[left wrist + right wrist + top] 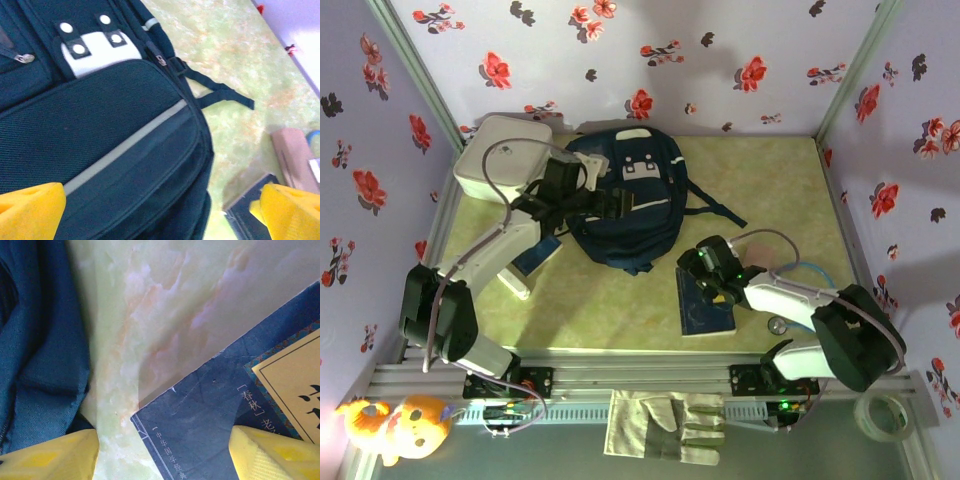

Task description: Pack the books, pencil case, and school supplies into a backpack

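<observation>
Backpack [640, 235] lies under your left gripper [160, 210], jaws spread wide, empty; your right gripper [160, 452] hangs open, empty, over a navy book [210, 410].

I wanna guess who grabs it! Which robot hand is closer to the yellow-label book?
Right. The right gripper hovers open over the book; the left gripper is open above the backpack.

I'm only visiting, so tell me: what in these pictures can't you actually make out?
- Top view: book beside the backpack, mostly under the left arm; cover unreadable.
- Top view: pencil case behind the right arm, largely hidden.
- Top view: small round object by that arm, too small to identify.
- Right wrist view: second book, its yellow label cut off by the frame edge.
</observation>
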